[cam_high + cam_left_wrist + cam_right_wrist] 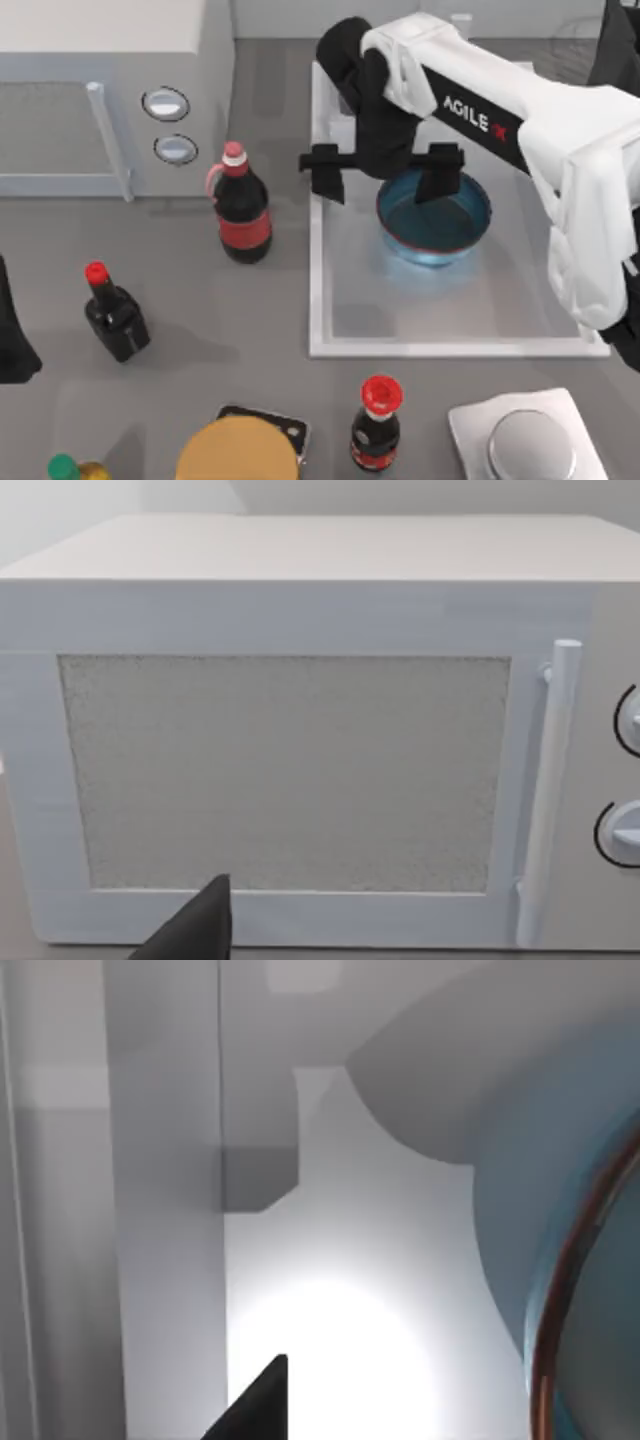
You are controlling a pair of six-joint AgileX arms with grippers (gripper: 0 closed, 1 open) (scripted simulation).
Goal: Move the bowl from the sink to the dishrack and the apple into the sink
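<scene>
White arm (pixel 560 130) (black fingers (pixel 440 172))

bowl (pixel 560 1260) blue wall, reddish rim, close | sink (pixel 330 1290) white floor | dark fingertip (pixel 255 1405)

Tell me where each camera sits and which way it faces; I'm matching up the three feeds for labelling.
Top view: overhead, looking down on the large white rectangular sink, the round deep blue bowl in it, and my right gripper, open at the bowl's rim.
Left wrist view: on my left arm, facing the white microwave; one dark fingertip shows.
Right wrist view: on my right arm, down in the sink beside the bowl; one dark fingertip shows.
Shared: top and right wrist views both show bowl and sink.
</scene>
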